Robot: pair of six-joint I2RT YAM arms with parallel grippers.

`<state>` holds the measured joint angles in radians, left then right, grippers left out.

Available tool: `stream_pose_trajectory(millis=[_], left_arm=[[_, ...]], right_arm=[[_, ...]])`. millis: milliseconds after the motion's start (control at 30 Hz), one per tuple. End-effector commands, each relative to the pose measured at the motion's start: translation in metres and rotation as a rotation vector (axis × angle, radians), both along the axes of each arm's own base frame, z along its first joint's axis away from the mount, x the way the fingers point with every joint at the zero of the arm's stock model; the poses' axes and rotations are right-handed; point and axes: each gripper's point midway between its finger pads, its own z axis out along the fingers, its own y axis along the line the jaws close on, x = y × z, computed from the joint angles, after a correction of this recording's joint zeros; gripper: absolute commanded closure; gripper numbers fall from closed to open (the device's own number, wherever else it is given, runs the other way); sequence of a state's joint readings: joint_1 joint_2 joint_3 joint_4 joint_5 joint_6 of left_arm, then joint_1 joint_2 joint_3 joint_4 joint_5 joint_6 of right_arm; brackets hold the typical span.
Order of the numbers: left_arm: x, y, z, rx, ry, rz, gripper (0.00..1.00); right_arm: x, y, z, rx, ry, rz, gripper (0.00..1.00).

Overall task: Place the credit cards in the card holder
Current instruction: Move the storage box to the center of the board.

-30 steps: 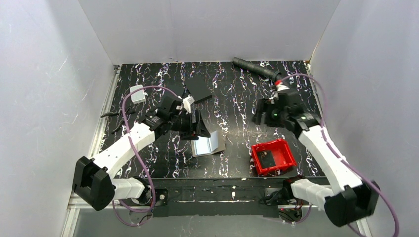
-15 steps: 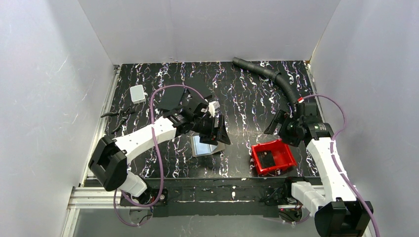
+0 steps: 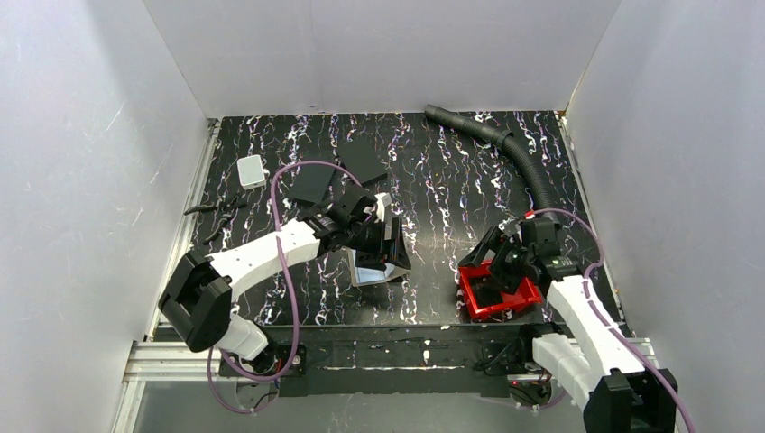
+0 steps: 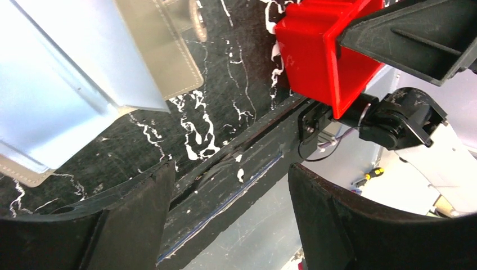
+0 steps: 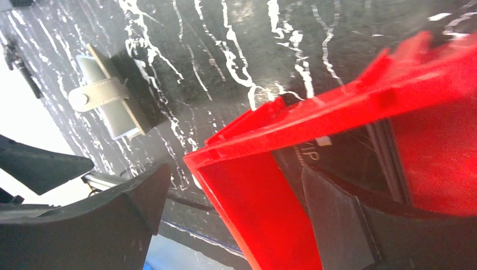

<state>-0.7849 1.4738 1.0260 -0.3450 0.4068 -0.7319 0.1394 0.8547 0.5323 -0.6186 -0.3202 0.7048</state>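
Two white arms reach over a black marbled table [image 3: 433, 180]: the left arm [image 3: 262, 253] and the right arm [image 3: 586, 311]. The right gripper [image 5: 235, 185] hangs at the red plastic tray [image 3: 496, 308], jaws wide apart and empty. One finger is outside the tray's wall and the other inside, above the credit cards [image 5: 337, 154], a dark stack on the tray floor. The left gripper [image 4: 230, 174] hovers just over the card holder [image 4: 67, 84], jaws also apart and holding nothing. The card holder lies open on the table, glossy pockets up, left of the tray and not touching it.

The step in hand looks like lifting a card out of the tray. To do it well, the right gripper likely needs both fingers inside the walls, tilted to catch one card's edge rather than the whole stack, since thin flat cards slip easily. The left gripper could pin the card holder so a pocket gapes.

Counted — one table, two arms, one corrugated black hose [image 3: 505, 149], one red tray, two matte black slabs [image 3: 311, 185], one card holder, one small white box [image 3: 251, 170]. The cards overlap, so their number cannot be told.
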Motion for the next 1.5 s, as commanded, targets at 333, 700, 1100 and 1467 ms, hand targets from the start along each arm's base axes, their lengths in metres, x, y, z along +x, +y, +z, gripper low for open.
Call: stream_pose_trajectory(millis=[333,700,1100,1467], left_arm=[[0.005,0.035,-0.009,0.065,-0.037,0.063,0.27],[0.004,0.021,0.016,-0.028,-0.023,0.021,0.27],[0.017,-0.016,0.039,-0.111,0.003,-0.033,0.27],[0.027,-0.048,0.031,-0.116,0.033,-0.059,0.27]], right_arm=[[0.079,0.054,0.028,0.110,-0.240,-0.107,0.07],[0.114,0.044,0.029,-0.195,-0.333,0.163,0.02],[0.094,-0.017,0.005,-0.216,-0.231,0.207,0.02],[0.090,-0.013,-0.020,-0.192,-0.220,0.239,0.01]])
